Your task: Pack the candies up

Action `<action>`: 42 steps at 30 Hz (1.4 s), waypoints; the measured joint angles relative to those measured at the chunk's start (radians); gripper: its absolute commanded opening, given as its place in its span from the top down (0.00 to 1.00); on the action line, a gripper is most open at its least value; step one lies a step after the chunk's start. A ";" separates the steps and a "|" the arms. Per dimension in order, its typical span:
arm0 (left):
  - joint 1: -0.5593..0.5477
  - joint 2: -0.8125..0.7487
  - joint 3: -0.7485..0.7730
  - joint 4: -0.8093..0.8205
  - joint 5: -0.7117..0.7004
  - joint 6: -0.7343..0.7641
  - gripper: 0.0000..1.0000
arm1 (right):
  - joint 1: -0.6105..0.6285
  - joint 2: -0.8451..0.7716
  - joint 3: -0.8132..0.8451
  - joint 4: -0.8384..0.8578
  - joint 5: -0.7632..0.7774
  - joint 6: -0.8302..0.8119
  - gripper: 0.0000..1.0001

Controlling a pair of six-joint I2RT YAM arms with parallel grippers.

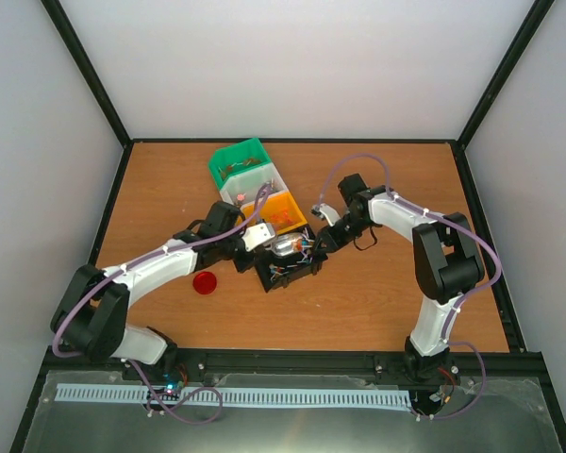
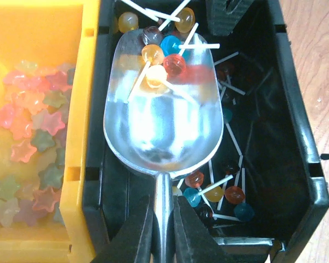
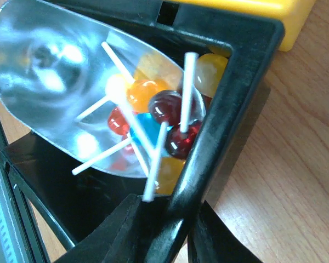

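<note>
The candies are small lollipops on white sticks in mixed colours. Several candies [image 2: 163, 55] lie at the front of a metal scoop [image 2: 162, 120], which is held low inside the black bin [image 2: 310, 164]. More candies [image 2: 225, 192] lie on the bin's floor. My left gripper [image 2: 163, 198] is shut on the scoop's handle. My right gripper [image 3: 169, 200] is shut on the black bin's wall [image 3: 230, 98], one finger inside and one outside. From there I see the scoop [image 3: 49, 66] and its candies [image 3: 153, 109]. In the top view both grippers, left [image 1: 257, 238] and right [image 1: 313, 243], meet at the black bin [image 1: 297, 274].
An orange bin [image 2: 79, 82] with pale star-shaped sweets touches the black bin's back side. Behind it stand a white bin [image 1: 264, 184] and a green bin [image 1: 236, 162]. A round red lid [image 1: 205, 283] lies on the table near my left arm.
</note>
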State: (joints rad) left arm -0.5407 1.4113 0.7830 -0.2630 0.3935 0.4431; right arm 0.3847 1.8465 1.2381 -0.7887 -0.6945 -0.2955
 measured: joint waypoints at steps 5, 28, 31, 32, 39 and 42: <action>0.008 -0.016 -0.009 0.009 0.024 0.036 0.99 | -0.005 0.000 0.000 -0.007 -0.002 -0.009 0.77; 0.062 -0.238 -0.128 -0.056 0.036 0.104 0.99 | -0.010 -0.022 0.001 -0.055 -0.018 -0.068 0.73; 0.062 -0.257 -0.128 -0.059 0.042 0.092 0.99 | -0.014 -0.032 0.001 -0.055 -0.020 -0.069 0.73; 0.062 -0.264 -0.128 -0.060 0.043 0.087 0.99 | -0.016 -0.036 0.001 -0.055 -0.021 -0.071 0.73; 0.062 -0.326 -0.121 -0.073 0.049 0.027 0.99 | -0.029 -0.080 0.002 -0.052 -0.028 -0.083 0.73; 0.062 -0.353 -0.105 -0.077 0.073 -0.003 0.99 | -0.032 -0.090 0.012 -0.053 -0.032 -0.087 0.73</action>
State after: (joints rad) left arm -0.4786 1.0580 0.6777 -0.3405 0.4667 0.4397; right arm 0.3527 1.7569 1.2503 -0.8421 -0.7261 -0.3828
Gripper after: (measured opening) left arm 0.094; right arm 0.270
